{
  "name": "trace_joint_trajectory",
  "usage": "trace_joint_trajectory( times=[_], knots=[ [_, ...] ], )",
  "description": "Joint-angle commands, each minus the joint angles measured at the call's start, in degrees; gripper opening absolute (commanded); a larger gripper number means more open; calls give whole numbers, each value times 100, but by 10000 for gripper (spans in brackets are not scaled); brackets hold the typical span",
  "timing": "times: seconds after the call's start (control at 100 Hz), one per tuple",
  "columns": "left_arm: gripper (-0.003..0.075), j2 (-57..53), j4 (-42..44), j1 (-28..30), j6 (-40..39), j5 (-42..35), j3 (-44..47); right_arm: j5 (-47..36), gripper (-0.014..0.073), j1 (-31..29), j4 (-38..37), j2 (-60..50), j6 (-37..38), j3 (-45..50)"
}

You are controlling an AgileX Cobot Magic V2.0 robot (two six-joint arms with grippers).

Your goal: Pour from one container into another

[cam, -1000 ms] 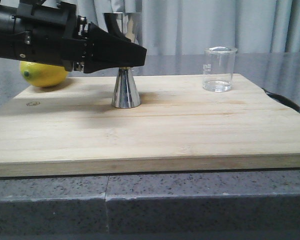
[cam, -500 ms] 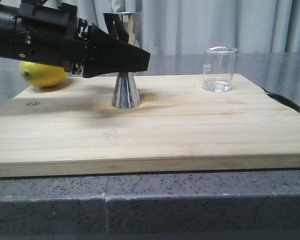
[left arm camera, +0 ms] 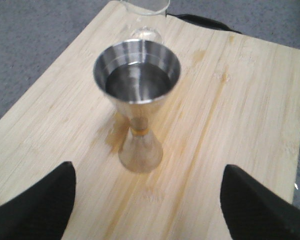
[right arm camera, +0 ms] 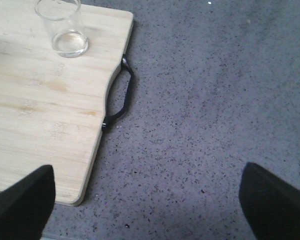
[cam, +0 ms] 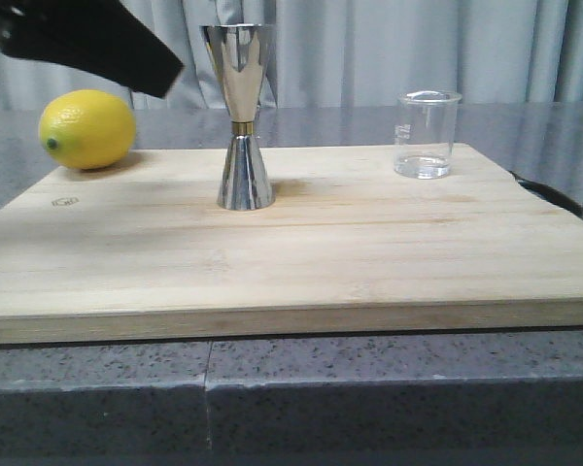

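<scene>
1. Although the left gripper (left arm camera: pixel 147 200) shows both black fingertips (left arm camera: pixel 32 205) in its wrist view, spread wide with nothing between them, the front view catches only a blurred dark wedge of that arm at the upper left edge.
2. Ahead of the spread left fingers stands the steel jigger (left arm camera: pixel 137 100), upright on the wooden board (left arm camera: pixel 230 115), its top cup holding what looks like liquid, though the blur makes that hard to judge.
3. Beyond the jigger, the glass beaker (left arm camera: pixel 146 22) is cut off by the frame; most of it shows.
4. From the right wrist view, the right gripper (right arm camera: pixel 150 205) also has its fingers wide apart, hanging over grey countertop (right arm camera: pixel 215 100) beside the board's black handle (right arm camera: pixel 121 95); the beaker (right arm camera: pixel 62 27) stands upright well ahead of it, its rim cropped.
5. Half a second earlier the left gripper was across the jigger's (cam: pixel 240 116) waist in the front view; it has since pulled up and away.
6. On the board's back left corner, a lemon (cam: pixel 87 129) sits below the withdrawn arm.
</scene>
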Motion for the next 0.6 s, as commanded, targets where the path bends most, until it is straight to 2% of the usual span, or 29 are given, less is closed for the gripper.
trace_joint_trajectory(
  times=[0.0,0.18,0.28,0.44,0.59],
  knots=[
    [547,-720,1061,-42,-1670,23,-344,-307,647,-25,-82,0,-48,-135],
    [547,-1639,3278,-42,-4371,434,-584,-195,647,-25,-82,0,59,-135],
    [547,-2143,4146,-42,-5663,652,-585,-185,647,-25,-82,0,315,-135],
    [547,-2793,5041,-42,-6958,973,-570,-48,647,-25,-82,0,757,-135],
    [547,-3420,5456,-42,-7685,1056,-386,145,647,-25,-82,0,1013,-135]
  ],
)
